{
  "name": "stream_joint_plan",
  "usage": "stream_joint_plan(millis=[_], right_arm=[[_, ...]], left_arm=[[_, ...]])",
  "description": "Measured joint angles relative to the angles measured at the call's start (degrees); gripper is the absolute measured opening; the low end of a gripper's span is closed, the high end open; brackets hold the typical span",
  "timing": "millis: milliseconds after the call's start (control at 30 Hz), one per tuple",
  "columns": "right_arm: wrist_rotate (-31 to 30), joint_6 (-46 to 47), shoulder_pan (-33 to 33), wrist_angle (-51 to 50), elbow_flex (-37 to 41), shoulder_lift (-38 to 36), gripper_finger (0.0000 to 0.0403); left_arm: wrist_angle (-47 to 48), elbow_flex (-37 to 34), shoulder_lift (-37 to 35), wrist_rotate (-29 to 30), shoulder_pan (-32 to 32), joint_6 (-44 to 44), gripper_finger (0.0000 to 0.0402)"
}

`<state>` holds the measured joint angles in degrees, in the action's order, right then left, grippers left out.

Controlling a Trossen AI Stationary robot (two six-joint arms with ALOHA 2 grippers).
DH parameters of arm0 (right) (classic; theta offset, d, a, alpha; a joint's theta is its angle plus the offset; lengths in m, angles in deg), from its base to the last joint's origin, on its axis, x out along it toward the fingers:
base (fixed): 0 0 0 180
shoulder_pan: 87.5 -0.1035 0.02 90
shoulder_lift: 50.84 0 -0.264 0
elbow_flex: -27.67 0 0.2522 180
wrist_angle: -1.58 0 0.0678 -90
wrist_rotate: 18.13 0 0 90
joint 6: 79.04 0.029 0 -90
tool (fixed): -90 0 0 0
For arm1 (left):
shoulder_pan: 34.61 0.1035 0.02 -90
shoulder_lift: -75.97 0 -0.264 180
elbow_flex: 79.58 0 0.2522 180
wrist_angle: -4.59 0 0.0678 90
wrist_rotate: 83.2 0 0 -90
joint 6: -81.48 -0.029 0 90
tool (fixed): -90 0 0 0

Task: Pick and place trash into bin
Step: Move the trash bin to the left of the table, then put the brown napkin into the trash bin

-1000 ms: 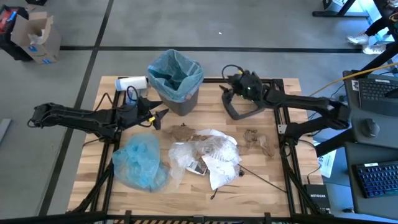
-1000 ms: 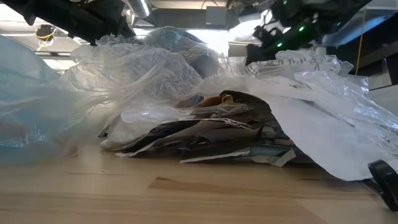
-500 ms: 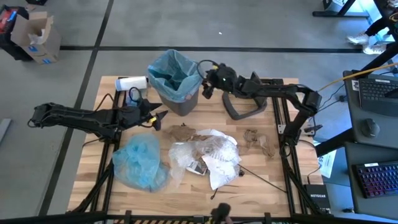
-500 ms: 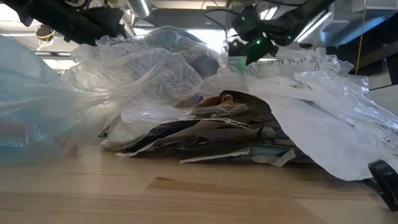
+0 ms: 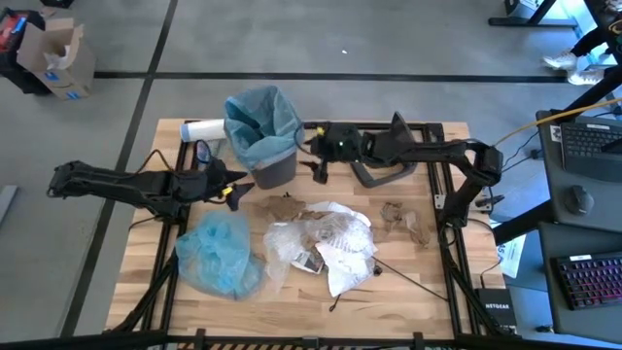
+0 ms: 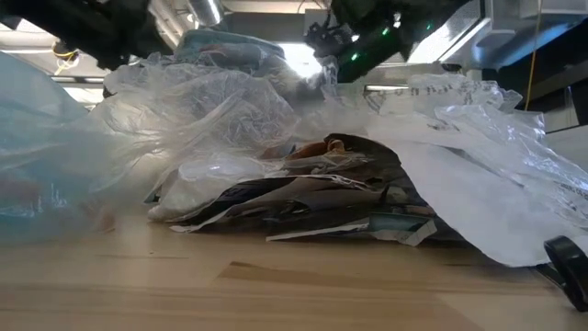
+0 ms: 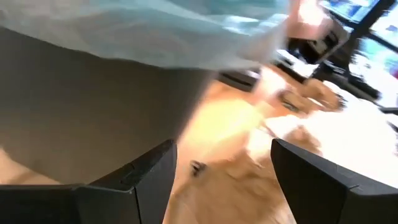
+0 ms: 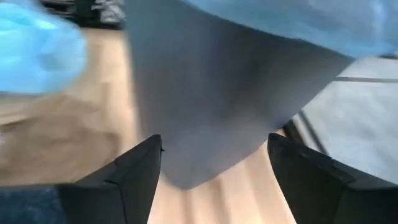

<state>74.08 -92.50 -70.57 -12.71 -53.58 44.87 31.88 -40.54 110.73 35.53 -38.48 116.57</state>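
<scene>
The bin [image 5: 260, 136] stands at the bench's [image 5: 428, 282] back edge, between 2 open, empty grippers: left [image 5: 236, 185], right [image 5: 319, 156]. Trash [image 5: 321, 243] lies heaped mid-bench. With both grippers so close, a nudge could tip or shove the bin.

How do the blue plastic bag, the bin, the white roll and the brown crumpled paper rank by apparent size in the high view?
1. Blue plastic bag, lying on the table.
2. Bin, slightly smaller; it stands taller and nearer the overhead camera, so this gap is unsure.
3. Brown crumpled paper.
4. White roll, close to the paper; hard to separate.
</scene>
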Motion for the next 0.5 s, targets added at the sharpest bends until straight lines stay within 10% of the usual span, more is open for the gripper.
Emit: stream_joint_plan(millis=[500], right_arm=[[1.7, 17.8, -8.8, -55.0, 5.6, -26.4, 0.0284]], left_arm=[[0.4, 0.0, 2.7, -3.6, -1.5, -1.0, 0.0253]])
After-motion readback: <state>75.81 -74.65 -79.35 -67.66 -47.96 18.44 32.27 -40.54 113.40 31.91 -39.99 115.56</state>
